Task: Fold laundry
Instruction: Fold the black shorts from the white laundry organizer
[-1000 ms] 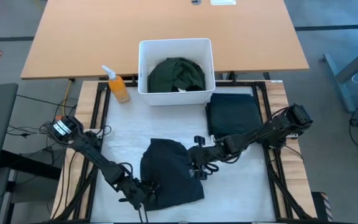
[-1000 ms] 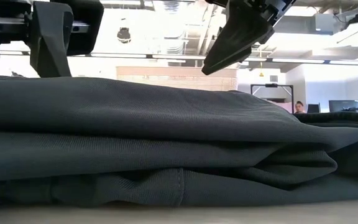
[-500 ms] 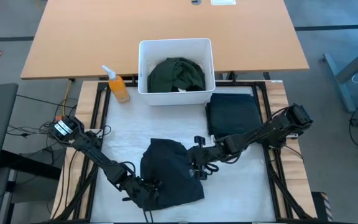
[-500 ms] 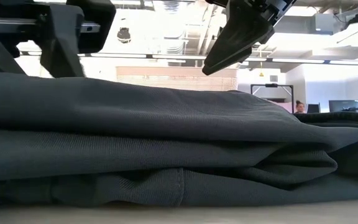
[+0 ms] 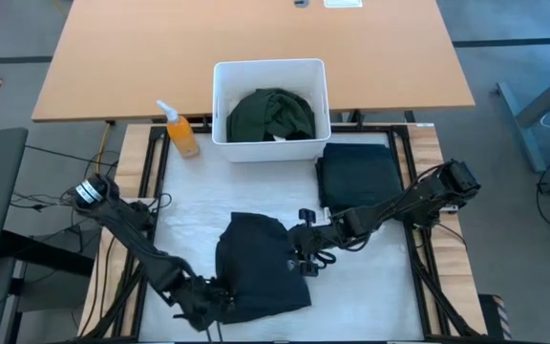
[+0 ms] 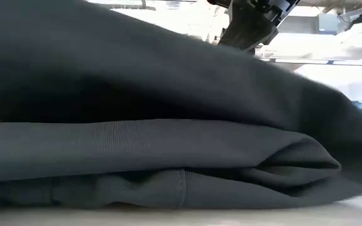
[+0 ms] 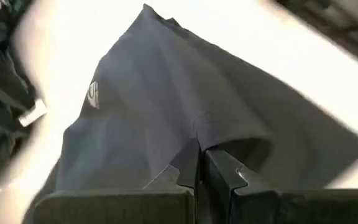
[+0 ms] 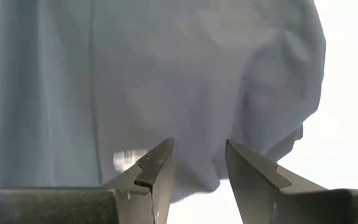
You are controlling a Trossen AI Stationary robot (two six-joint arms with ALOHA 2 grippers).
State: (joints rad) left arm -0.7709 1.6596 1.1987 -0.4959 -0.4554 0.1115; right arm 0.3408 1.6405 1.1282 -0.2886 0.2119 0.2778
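Note:
A dark charcoal garment (image 5: 261, 263) of the laundry lies in loose folds at the table's near middle. My left gripper (image 5: 220, 298) is shut on its near left part, which rises like a tent (image 6: 105, 56) over the layers below. At the garment's right edge my right gripper (image 5: 306, 256) stands open just above the cloth (image 8: 166, 81); its fingers (image 8: 157, 165) have nothing between them. A folded dark garment (image 5: 359, 177) lies flat at the right. A dark green one (image 5: 270, 115) sits in the white bin (image 5: 220, 96). My left gripper pinches a raised fold of the charcoal garment (image 7: 197, 134) between its two fingers, near the garment's near left edge. The fingers slant down from the table's left near side. The pinched cloth is lifted and drawn up to the fingers, while the lower layers (image 6: 168, 182) stay on the table.
An orange spray bottle (image 5: 181, 134) stands left of the bin. A wooden desk (image 5: 256, 38) lies beyond the work mat. White mat (image 5: 189, 210) shows bare between the garment and the bin.
My left gripper has taken hold of the charcoal garment's near left part and gone up with it. That part now stands lifted high in the low view, while the garment's lower layers and right side stay where they were.

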